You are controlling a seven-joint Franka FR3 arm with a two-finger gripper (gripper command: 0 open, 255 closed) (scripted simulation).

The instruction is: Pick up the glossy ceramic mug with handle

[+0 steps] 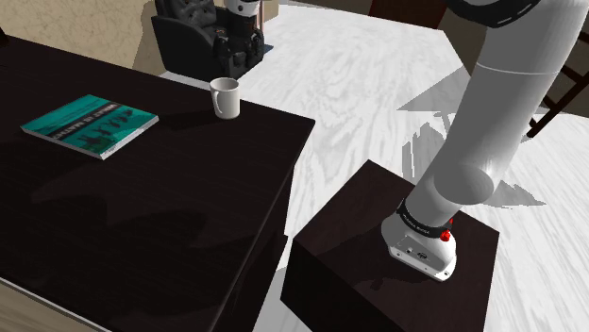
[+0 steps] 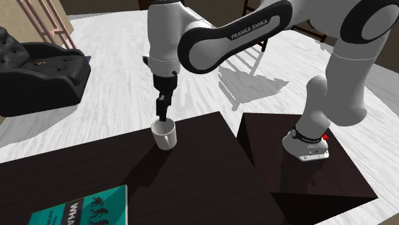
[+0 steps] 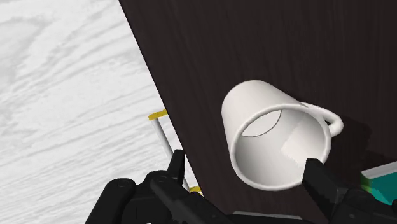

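Observation:
A white glossy mug (image 1: 225, 97) with a handle stands upright near the far edge of the dark table (image 1: 170, 207). In the second exterior view my black gripper (image 2: 164, 115) points down just above the rim of the mug (image 2: 164, 135). The wrist view looks into the mug (image 3: 273, 137), whose handle (image 3: 332, 121) points away from the table's edge. My gripper (image 3: 247, 170) is open. One finger (image 3: 177, 165) hangs over the table's edge, and the other (image 3: 317, 178) is beside the mug's rim. Neither touches the mug.
A teal book (image 1: 90, 124) lies on the table toward the shoulder view's left, well away from the mug. A black armchair (image 1: 212, 33) stands on the pale floor beyond the table. The dark stand (image 1: 396, 264) sits beside the table's corner.

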